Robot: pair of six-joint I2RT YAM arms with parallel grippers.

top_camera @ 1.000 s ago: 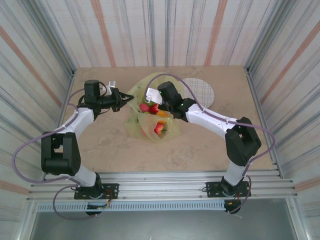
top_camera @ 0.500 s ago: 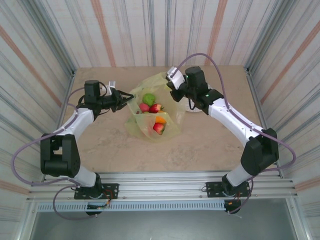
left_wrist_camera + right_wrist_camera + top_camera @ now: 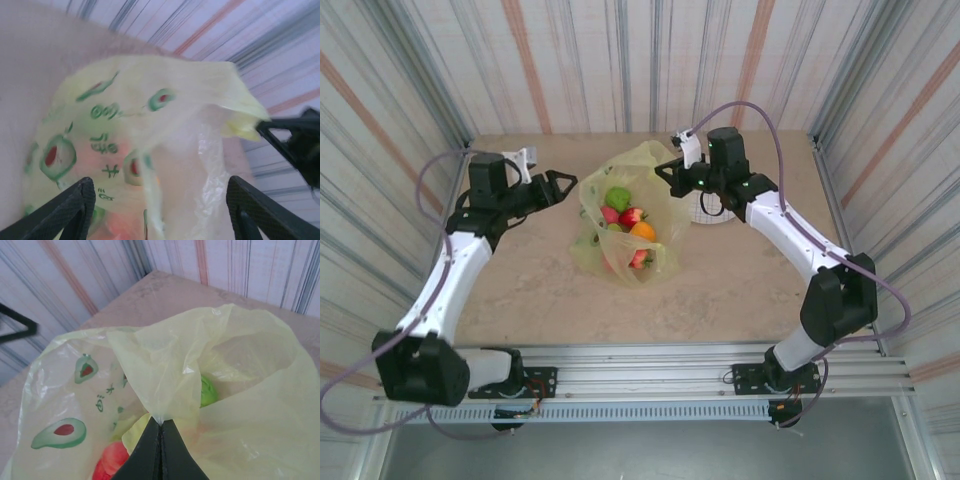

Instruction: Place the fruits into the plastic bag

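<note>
Status: plastic bag (image 3: 592, 250) sits mid-desk, slightly toward the far edge, mouth up and open. Visible inside: green apple (image 3: 617, 197), two red fruits (image 3: 610, 214) side by side, an orange (image 3: 642, 230), and a lower red fruit (image 3: 640, 259). Anything underneath is hidden by the film. I see no fruit loose on the desk (image 3: 740, 290). White plate (image 3: 720, 212) is just right of the bag, partly under the right arm, with no fruit on the part that shows.

Right claw (image 3: 160, 426) is clamped together on a pinch of the bag's rim, holding that side up. Left claw (image 3: 560, 187) has jaws wide apart, just left of the bag, touching and holding nothing.

Judgement: loading looks done or very nearly. Left to do: reach the left claw over the bag and close it there, then drop the rim, back both arms off.
</note>
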